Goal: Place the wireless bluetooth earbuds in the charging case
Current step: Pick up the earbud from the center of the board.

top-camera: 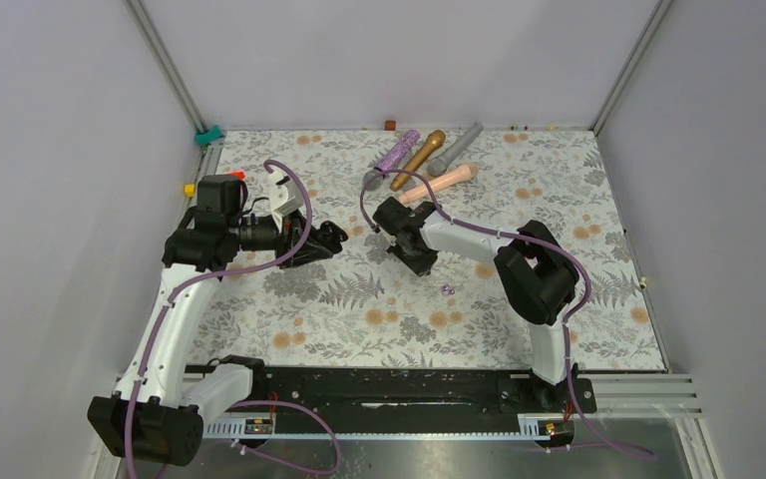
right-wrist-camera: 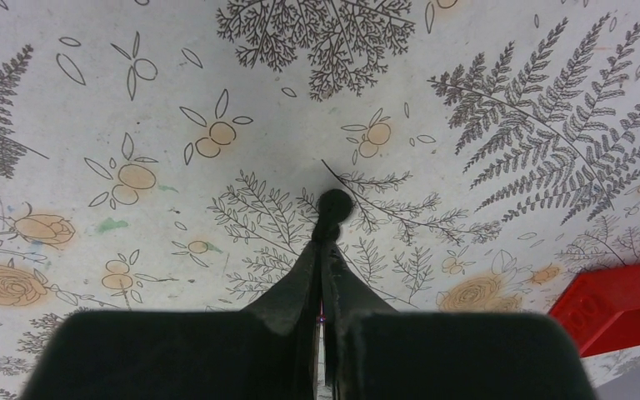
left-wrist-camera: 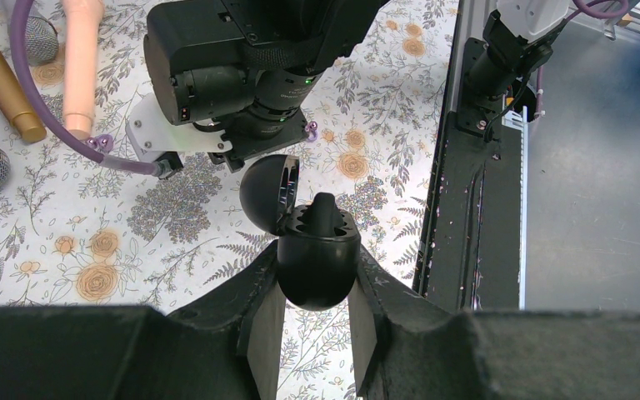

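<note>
Table (top-camera: 359, 334) covered with a floral-print cloth. Four microphones lie fanned together near the far edge: purple glitter microphone (top-camera: 397, 153), gold microphone (top-camera: 419, 157), grey microphone (top-camera: 456, 147), pink microphone (top-camera: 442, 184). Purple earbuds (top-camera: 447, 290) lie right of centre, well apart from the microphones.

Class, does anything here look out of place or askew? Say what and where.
Tiny glossy purple earbuds lie loose on the floral mat, apart from the open black egg-shaped charging case in the left tool. The black earbud in it stands proud, seemingly unseated.
</note>
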Robot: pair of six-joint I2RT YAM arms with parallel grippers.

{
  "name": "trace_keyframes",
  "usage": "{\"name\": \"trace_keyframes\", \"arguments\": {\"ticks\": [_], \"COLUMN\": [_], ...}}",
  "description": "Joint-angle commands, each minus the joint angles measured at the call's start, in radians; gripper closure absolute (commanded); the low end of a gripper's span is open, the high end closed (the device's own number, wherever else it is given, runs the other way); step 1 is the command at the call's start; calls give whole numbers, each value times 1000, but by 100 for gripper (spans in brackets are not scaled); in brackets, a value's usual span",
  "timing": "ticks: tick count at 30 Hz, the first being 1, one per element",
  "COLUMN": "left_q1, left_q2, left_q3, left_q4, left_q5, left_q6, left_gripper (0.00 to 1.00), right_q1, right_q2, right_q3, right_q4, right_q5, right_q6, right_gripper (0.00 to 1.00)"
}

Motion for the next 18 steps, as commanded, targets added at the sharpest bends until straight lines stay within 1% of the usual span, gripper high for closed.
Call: {"name": "trace_keyframes", "arguments": {"ticks": [1, 6, 8, 11, 13, 18], "left_q1": [6, 6, 5, 6, 5, 6], "left_q2": [-2, -4, -3, -4, -5, -4], "left_q3": [0, -2, -1, -2, -1, -2], "left_q4": [37, 37, 37, 37, 37, 36], "left_q5": [48, 48, 49, 50, 49, 50], "left_q6": [5, 5, 6, 6, 5, 5], "left_gripper": [100, 100, 100, 100, 100, 100], "right_q1": [0, -7, -14, -28, -39, -52], "right_q2": [-37, -45, -47, -47, -51, -60], "right_q3": [36, 41, 45, 49, 49, 46], "right_q4": [-15, -15, -15, -16, -15, -16], "right_q5": [41, 48, 56, 60, 39, -11], "right_q6": [-10, -7, -5, -3, 1, 11], "right_gripper": [96, 87, 85, 86, 87, 87]}}
